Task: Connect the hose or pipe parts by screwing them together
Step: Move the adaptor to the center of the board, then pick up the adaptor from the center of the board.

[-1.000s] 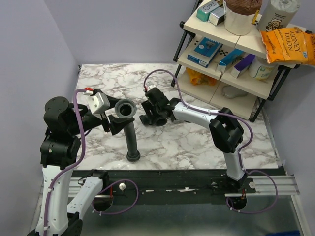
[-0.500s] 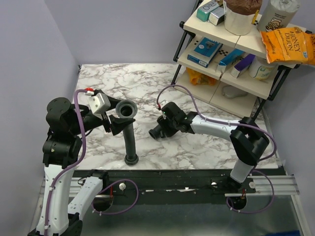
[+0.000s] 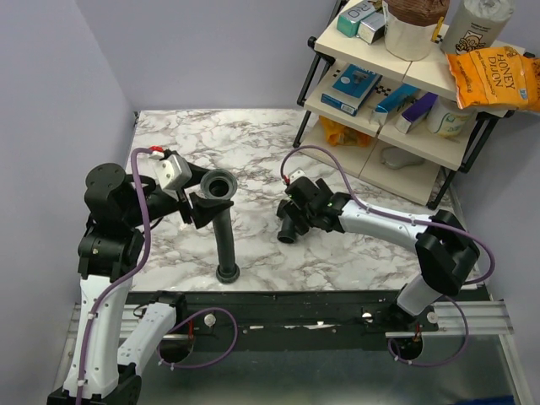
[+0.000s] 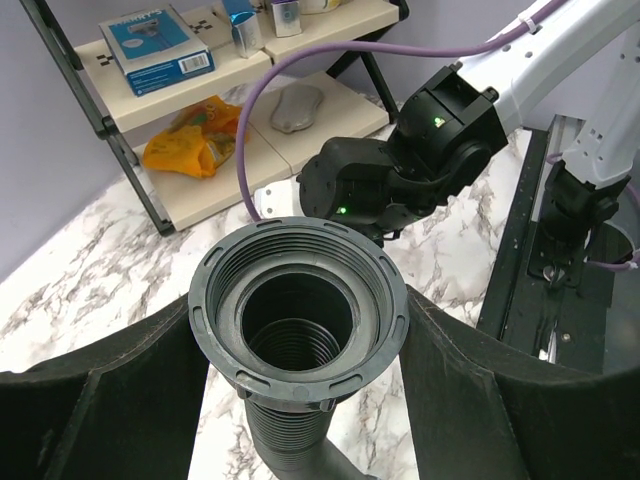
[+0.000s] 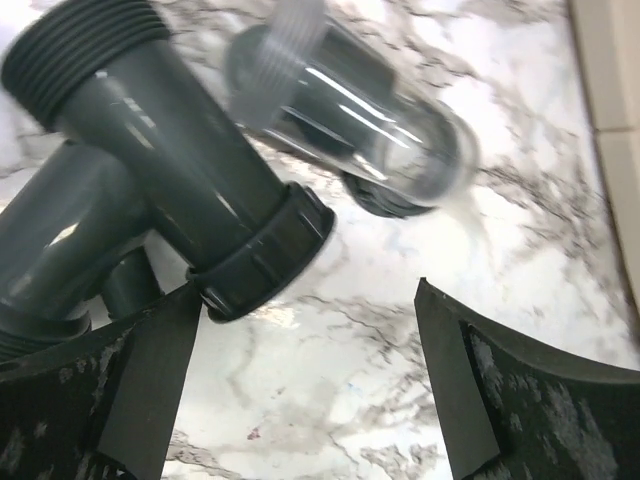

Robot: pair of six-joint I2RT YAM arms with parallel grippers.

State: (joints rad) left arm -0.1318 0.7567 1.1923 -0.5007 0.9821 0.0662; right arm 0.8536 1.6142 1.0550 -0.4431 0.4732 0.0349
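Left pincer (image 4: 300, 335) grasping hose (image 4: 298, 238) upright; right pincer (image 5: 305, 300) released, Y-fitting (image 5: 170, 170) just ahead

Left arm (image 3: 94, 337): white tubular links are joined by black rounded housings. Right arm (image 3: 380, 224): the same white links and black housings are fitted. Purple cables (image 3: 140, 245) are looped along both arms. A silver-white camera block (image 3: 175, 171) with a red connector (image 3: 153, 153) is mounted at the left wrist. Green lights (image 4: 437, 122) are shown on the black right wrist housing. Black wedge-shaped fingers (image 5: 520, 400) are flecked with pale scuffs.
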